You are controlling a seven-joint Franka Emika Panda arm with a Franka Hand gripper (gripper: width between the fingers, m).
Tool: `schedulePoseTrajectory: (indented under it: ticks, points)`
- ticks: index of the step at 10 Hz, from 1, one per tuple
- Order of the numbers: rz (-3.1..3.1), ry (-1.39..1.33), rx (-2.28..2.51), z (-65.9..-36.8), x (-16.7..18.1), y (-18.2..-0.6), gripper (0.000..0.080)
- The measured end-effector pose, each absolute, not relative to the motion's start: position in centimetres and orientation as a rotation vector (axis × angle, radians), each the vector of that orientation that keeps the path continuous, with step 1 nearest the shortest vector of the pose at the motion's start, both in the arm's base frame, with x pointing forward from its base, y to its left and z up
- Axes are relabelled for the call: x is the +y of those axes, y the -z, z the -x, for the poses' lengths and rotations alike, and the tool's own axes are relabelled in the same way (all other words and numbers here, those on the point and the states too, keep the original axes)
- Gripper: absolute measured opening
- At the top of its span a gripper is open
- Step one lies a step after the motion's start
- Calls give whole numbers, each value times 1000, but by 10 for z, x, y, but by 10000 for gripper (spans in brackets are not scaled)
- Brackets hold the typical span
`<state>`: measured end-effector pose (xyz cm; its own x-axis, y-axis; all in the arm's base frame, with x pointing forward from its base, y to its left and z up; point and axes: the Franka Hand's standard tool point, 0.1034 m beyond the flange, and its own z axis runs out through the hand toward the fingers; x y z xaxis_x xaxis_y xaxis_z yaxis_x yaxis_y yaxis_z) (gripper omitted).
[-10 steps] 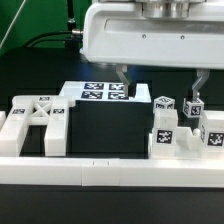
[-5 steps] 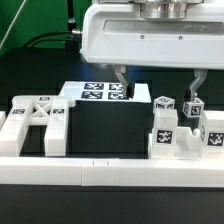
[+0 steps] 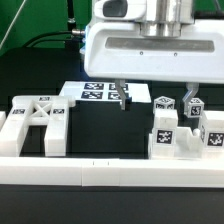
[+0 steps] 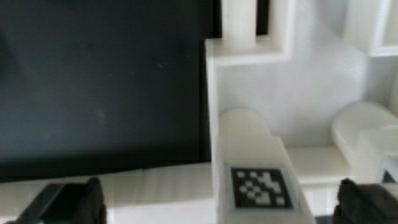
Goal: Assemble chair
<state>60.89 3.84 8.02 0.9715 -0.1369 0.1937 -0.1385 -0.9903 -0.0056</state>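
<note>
The chair is in loose white parts. The X-braced panel (image 3: 36, 116) lies at the exterior view's left. Several blocky tagged pieces (image 3: 176, 130) stand at the right. My gripper (image 3: 157, 98) hangs open and empty over the table, just behind and above those blocky pieces. In the wrist view my gripper (image 4: 221, 203) stands wide open, and a white blocky piece with a marker tag (image 4: 263, 186) lies between its fingers without touching either. Another rounded white piece (image 4: 365, 135) lies beside it.
The marker board (image 3: 96, 92) lies flat on the black table behind the gripper. A long low white border rail (image 3: 100, 172) runs along the front. A white slotted part (image 4: 260, 28) shows at the far edge of the wrist view.
The gripper has moved down toward the table and the blocky pieces, still open. The parts have not moved.
</note>
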Motion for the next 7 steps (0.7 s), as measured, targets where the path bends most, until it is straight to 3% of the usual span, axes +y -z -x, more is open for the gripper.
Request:
schedulePoseTrajectory:
  ticks: [2,7]
  points:
    - [-3105,-319,-196,-609,39,-78,648]
    - [-3045,-415,-64,-602,47,-34,648]
